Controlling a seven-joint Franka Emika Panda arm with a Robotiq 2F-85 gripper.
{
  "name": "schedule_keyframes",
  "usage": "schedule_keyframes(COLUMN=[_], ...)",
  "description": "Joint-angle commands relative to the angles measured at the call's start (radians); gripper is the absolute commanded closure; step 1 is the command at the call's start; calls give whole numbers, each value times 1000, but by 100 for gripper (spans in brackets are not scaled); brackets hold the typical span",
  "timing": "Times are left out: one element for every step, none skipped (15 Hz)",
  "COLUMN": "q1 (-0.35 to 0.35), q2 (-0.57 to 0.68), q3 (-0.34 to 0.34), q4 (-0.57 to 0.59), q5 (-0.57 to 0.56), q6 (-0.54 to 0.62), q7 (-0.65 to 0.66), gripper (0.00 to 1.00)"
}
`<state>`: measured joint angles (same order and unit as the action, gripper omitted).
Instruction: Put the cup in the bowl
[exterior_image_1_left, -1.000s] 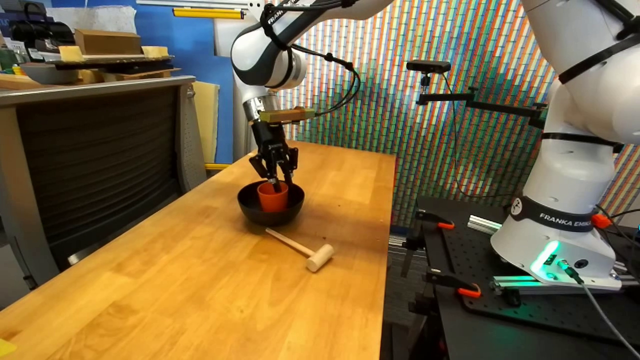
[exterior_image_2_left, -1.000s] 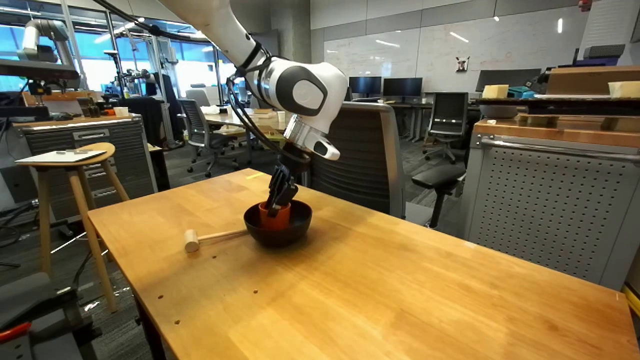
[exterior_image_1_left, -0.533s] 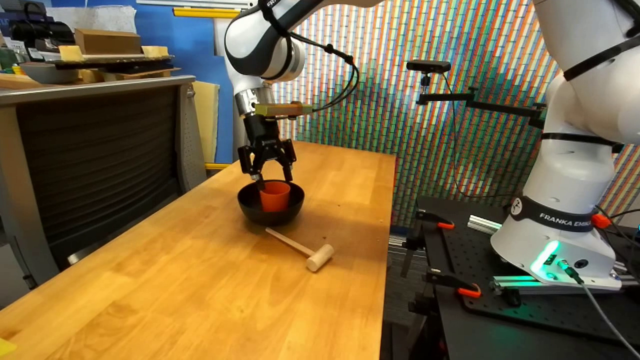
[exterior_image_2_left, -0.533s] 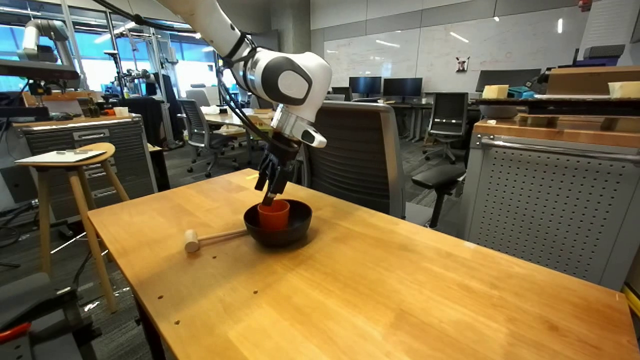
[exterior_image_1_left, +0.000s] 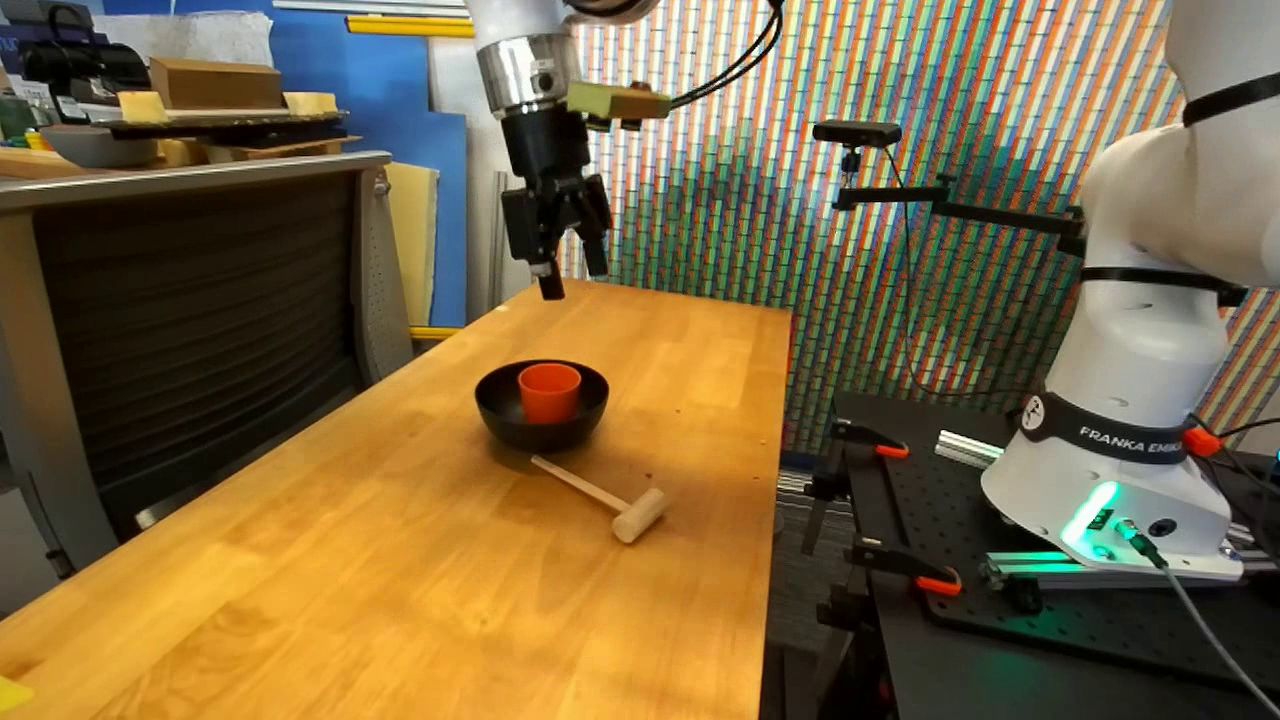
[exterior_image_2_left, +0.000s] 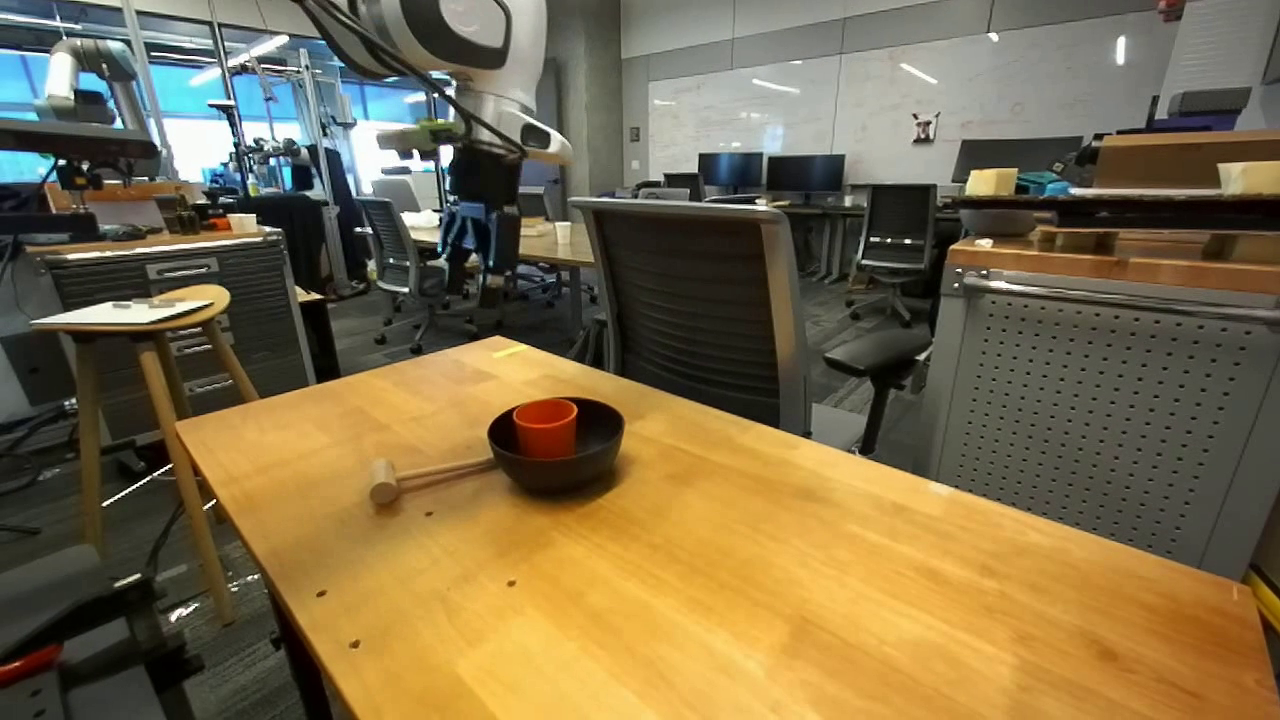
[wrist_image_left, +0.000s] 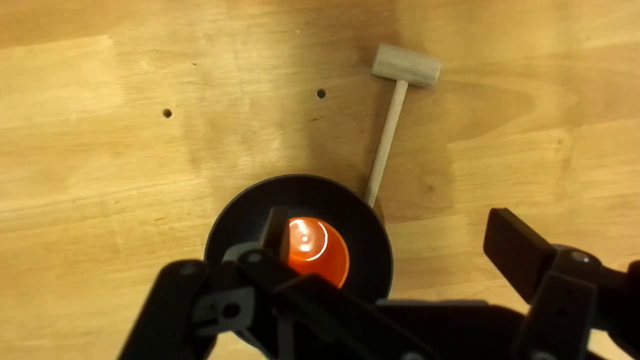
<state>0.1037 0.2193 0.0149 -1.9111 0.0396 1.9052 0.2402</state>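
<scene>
The small orange-red cup (exterior_image_1_left: 549, 395) stands upright inside the black bowl (exterior_image_1_left: 540, 437), and both exterior views show this. Seen from above in the wrist view, the cup (wrist_image_left: 325, 257) is partly covered by a finger (wrist_image_left: 276, 232), and the lower part of the bowl (wrist_image_left: 370, 250) is hidden behind the gripper. My gripper (exterior_image_1_left: 575, 279) is raised well above the bowl, its jaws wide apart and holding nothing. In an exterior view, the gripper (exterior_image_2_left: 473, 290) appears up and away from the cup (exterior_image_2_left: 546, 430).
A wooden mallet (exterior_image_1_left: 640, 515) lies on the wooden table (exterior_image_1_left: 400, 600), its handle end close by the bowl. An office chair (exterior_image_2_left: 700, 310) stands against the table's long edge. A camera on a bracket (exterior_image_1_left: 856, 132) is mounted near the robot's base.
The fingers, which were at the cup, have spread apart and let go of it. The gripper has risen clear of the bowl. Cup, bowl and mallet have stayed in place.
</scene>
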Motion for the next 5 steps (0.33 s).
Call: schedule_keyframes(q1=[-4, -1, 2, 2, 1], q2=[-48, -97, -135, -159, -170], q3=[20, 30, 37, 39, 39], q4=[-28, -60, -87, -106, -118], q5=[-28, -45, -56, -58, -59], q6=[-5, -6, -7, -7, -7], q7=[-13, -21, -24, -27, -30], gripper=[0, 0, 0, 0, 0])
